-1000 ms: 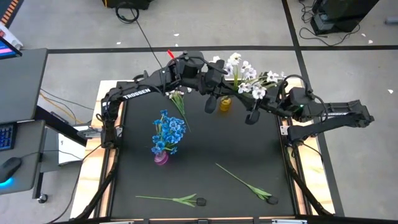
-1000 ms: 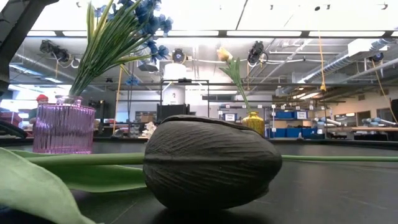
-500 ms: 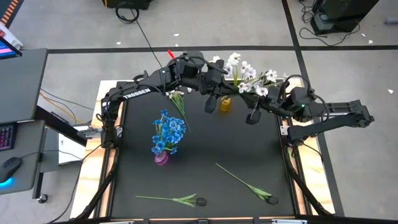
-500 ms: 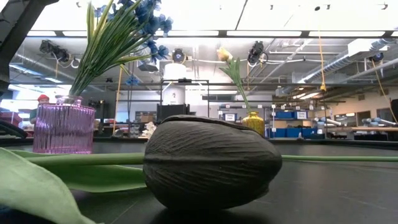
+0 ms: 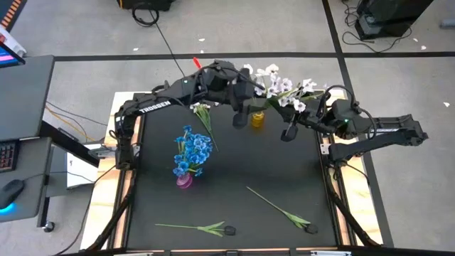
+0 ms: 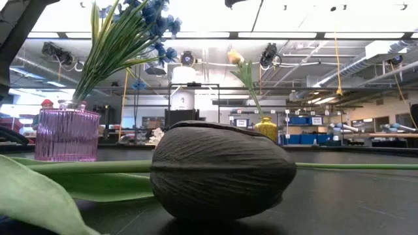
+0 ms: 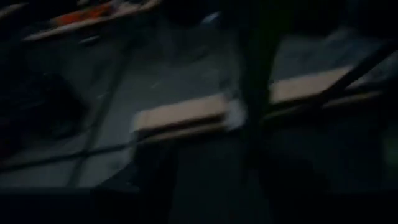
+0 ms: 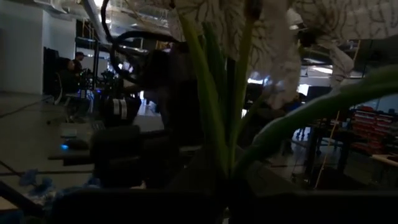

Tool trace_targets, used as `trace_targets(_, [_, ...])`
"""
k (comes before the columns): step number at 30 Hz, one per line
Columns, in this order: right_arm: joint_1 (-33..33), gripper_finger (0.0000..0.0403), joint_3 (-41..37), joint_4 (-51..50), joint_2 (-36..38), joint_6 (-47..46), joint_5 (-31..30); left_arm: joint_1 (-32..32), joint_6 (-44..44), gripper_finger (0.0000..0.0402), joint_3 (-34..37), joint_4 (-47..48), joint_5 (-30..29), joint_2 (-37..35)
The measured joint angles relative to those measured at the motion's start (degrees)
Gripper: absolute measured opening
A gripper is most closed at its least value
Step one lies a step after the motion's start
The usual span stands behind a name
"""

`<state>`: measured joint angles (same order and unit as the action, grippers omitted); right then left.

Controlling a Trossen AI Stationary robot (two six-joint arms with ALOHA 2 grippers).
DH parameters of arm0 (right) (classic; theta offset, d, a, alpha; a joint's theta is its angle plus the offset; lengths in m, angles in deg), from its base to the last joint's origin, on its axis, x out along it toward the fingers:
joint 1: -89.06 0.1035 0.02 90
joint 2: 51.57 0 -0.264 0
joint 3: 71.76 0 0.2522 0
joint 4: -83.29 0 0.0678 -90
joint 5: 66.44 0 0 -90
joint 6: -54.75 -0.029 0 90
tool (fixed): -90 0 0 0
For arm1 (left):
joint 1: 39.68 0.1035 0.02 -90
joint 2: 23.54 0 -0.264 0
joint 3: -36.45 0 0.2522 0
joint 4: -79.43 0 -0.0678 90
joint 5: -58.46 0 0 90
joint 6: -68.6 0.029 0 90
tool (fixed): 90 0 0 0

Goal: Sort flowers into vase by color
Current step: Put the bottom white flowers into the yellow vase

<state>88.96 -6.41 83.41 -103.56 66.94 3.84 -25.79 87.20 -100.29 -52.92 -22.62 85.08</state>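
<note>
Lying nearest the front table edge: two loose flowers on long green stems, one dark tulip bud point(image 5: 229, 230) with stem point(image 5: 186, 227) running toward the left arm's side, a second dark bud point(image 5: 312, 229) on a slanted stem point(image 5: 274, 207) toward the right arm's side. Same first bud point(image 6: 222, 171) fills the low view, flat on the black table point(image 5: 234, 171).

Farther back, toward the left arm's side from the yellow vase point(image 5: 257, 119): purple ribbed vase point(image 5: 184, 180) upright, holding the bunch of blue blossoms point(image 5: 193, 151).

Yellow vase at the far edge, upright, one stem with a pale bud point(image 6: 234, 57) in it per the low view.

Left gripper point(image 5: 240, 116) just beside the yellow vase, on the purple vase's side; fingers parted, nothing seen between them. Small white-blossom sprig point(image 5: 202, 108) under the left arm.

Right gripper point(image 5: 288, 132) on the yellow vase's other side, clamped on the stems of the white blossom spray point(image 5: 279, 85), whose heads hang above and behind the yellow vase. Stems point(image 8: 214, 112) close against the right wrist camera.
</note>
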Motion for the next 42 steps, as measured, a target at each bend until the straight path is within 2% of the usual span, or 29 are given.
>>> trace_targets(3, [0.0, 0.0016, 0.0, -1.9, 0.67, 0.19, -1.99, 0.94, 4.0, 0.0245, -0.01, 4.62, -9.64, -2.61])
trace_targets(6, [0.0, 0.0018, 0.02, -3.63, 1.05, 1.15, -4.18, 1.95, 4.46, 0.0258, -0.02, 8.64, -13.86, -5.58])
trace_targets(11, [-0.25, 0.0022, 0.02, -7.01, 1.03, 1.59, -8.8, 2.36, 4.82, 0.026, -0.04, 14.79, -13.81, -10.46])
trace_targets(17, [-2.02, 0.0022, 0.02, -10.69, 0.58, 1.23, -9.21, 2.26, 4.34, 0.026, -0.09, 22.56, -13.93, -15.43])
trace_targets(24, [-5.27, 0.0022, 0.02, -11.12, -2.66, 1.16, -9.17, 2.17, -2.02, 0.026, -0.09, 22.6, -13.87, -18.21])
trace_targets(29, [-7.92, 0.0022, 0.0, -10.66, -6.01, -1.29, -9.16, 2.18, -1.49, 0.026, -0.09, 21.81, -13.87, -18.27])
trace_targets(34, [-10.8, 0.0022, -1.72, -5.73, -7.58, -3.62, -9.14, 2.16, -1.49, 0.026, -0.07, 21.61, -13.87, -17.93])
trace_targets(42, [-13.88, 0.0022, -11.08, 4.28, -6.1, -7.33, -9.16, 2.16, -1.49, 0.026, -0.07, 21.61, -13.87, -17.88])
